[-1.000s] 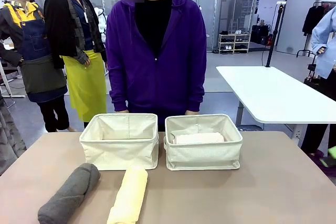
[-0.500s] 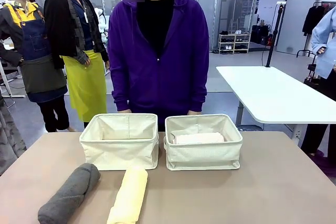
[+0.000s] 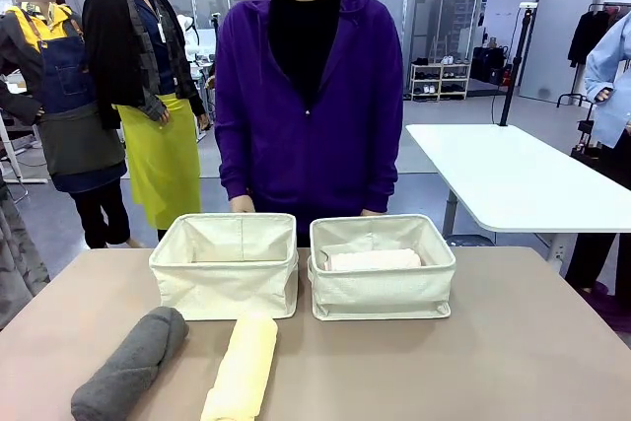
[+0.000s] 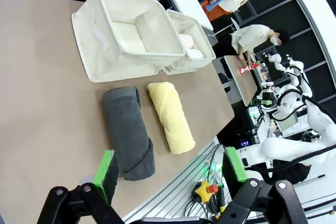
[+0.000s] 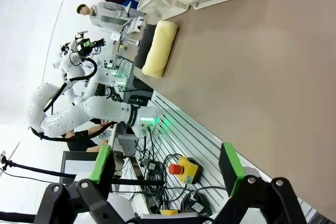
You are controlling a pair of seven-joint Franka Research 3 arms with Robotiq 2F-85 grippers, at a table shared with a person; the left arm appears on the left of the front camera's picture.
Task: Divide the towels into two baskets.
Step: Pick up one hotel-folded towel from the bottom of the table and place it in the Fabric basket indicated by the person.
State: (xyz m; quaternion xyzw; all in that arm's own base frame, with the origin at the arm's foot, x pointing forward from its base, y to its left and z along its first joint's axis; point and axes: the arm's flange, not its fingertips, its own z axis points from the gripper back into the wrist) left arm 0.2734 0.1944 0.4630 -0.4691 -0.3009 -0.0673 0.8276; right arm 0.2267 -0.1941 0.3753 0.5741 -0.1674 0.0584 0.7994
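Observation:
Two cream baskets stand side by side at the table's far side, the left basket (image 3: 224, 288) and the right basket (image 3: 382, 293). A white towel (image 3: 375, 260) lies rolled in the right one. The left basket's (image 4: 136, 66) bare floor shows in the left wrist view. The dark grey towel (image 3: 130, 362) and the pale yellow towel (image 3: 242, 367) lie rolled on the table in front of the left basket. The pale pink towel is hidden. My left gripper (image 4: 170, 169) hangs open above the near table edge, by the grey towel (image 4: 128, 132) and the yellow towel (image 4: 170, 116). My right gripper (image 5: 166, 166) is open above the near table edge.
A person in a purple hoodie (image 3: 308, 105) stands right behind the baskets, hands at their far rims. The brown table (image 3: 493, 342) is bare on its right half. A white table (image 3: 513, 175) stands behind at the right.
The person in the purple hoodie has shifted slightly to the right. Towels and baskets have not moved.

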